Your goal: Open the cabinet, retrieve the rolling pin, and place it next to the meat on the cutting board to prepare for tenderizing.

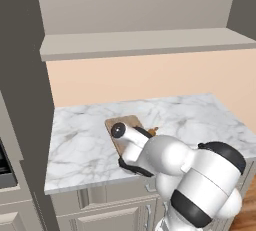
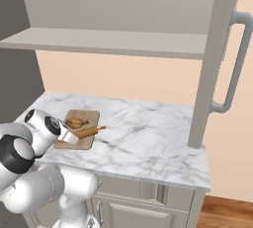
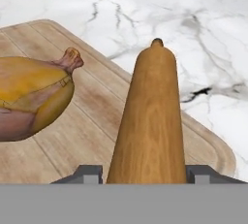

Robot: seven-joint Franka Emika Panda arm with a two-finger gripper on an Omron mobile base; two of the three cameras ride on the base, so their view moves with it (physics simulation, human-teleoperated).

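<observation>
Gripping the pin (image 3: 150,121) between its fingertips (image 3: 87,173), the gripper (image 3: 145,174) sits low over the board (image 3: 97,102), with the pin pointing toward 12 o'clock in the hand view. Meat (image 3: 29,94) lies on the board at the pin's 9 o'clock, just beside it, not touching. Right base view: the pin (image 2: 90,132) crosses the board's (image 2: 84,118) right edge on the marble counter (image 2: 148,138); cabinet door (image 2: 217,59) stands open at 3 o'clock.

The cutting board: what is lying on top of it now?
On the cutting board lie the meat and, beside it, the rolling pin, with the gripper at its near end. The robot's arm hides the board's near edge.
</observation>
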